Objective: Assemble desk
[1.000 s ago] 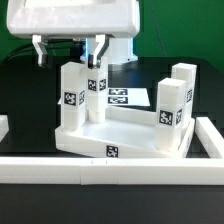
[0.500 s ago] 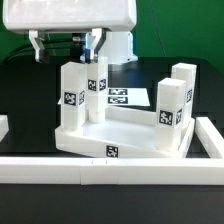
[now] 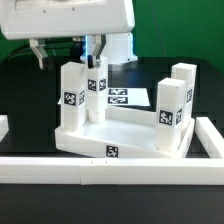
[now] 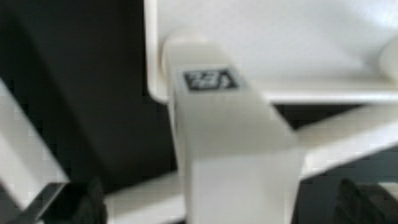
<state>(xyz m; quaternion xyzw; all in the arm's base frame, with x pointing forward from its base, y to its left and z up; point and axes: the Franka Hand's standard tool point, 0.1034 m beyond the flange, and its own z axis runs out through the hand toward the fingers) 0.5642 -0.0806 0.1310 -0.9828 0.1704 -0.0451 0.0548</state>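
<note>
The white desk tabletop (image 3: 90, 140) lies on the black table as a tray with a raised rim. Four white tagged legs stand upright in its corners: two at the exterior view's left (image 3: 72, 95) (image 3: 97, 85) and two at its right (image 3: 170, 110) (image 3: 183, 82). My gripper (image 3: 70, 50) hangs open just above the left pair, and its fingers (image 3: 40, 52) touch nothing. In the wrist view one tagged leg (image 4: 214, 110) stands centred under the gripper (image 4: 205, 205), with the dark fingertips (image 4: 45, 205) far out on either side of it.
The marker board (image 3: 122, 98) lies flat behind the tabletop. Low white border rails run along the front (image 3: 110, 170) and the right (image 3: 210, 135), with an end piece at the left (image 3: 3, 125). A green backdrop stands behind the arm.
The open gripper has turned a little above the left legs. The tabletop and all legs stay where they were.
</note>
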